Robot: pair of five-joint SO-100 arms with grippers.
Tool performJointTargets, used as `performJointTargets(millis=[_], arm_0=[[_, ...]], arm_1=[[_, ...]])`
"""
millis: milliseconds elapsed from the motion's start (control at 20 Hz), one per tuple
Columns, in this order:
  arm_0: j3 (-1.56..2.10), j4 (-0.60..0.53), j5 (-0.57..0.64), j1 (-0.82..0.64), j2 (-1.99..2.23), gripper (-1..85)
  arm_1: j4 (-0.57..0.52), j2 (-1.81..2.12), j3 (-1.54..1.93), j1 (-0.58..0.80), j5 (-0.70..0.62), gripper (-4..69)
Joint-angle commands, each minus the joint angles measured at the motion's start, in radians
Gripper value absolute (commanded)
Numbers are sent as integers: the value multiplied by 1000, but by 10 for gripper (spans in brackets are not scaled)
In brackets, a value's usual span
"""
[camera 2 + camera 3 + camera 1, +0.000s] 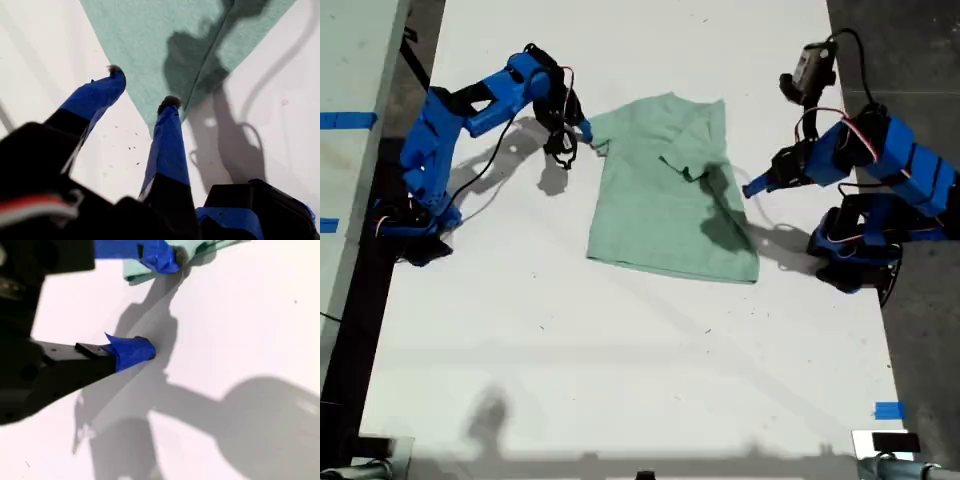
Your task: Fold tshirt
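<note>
White tabletop (620, 350) is carrying the tshirt (665, 195), lying partly folded near the middle of the exterior view. My first gripper (142, 90) is hovering with jaws apart above a corner of the cloth, gripping nothing. My second gripper (162, 305) is standing wide open at the tshirt's edge on the exterior view's left, one fingertip (167, 257) touching fabric.

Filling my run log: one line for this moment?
tshirt partly folded | my first claw open beside it | my second claw open at sleeve
</note>
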Motion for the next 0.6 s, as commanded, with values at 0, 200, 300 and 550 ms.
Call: performJointTargets(millis=[0,200,300,550], arm_0=[[-48,9,-48,72,146,246],[-49,-57,-60,106,230,249],[-49,-107,-41,117,207,244],[-58,-109,-26,94,34,240]], arm_1=[[-31,23,-2,9,-12,177],[-35,23,0,15,-17,172],[-35,20,3,15,-17,171],[-31,32,18,15,-14,171]])
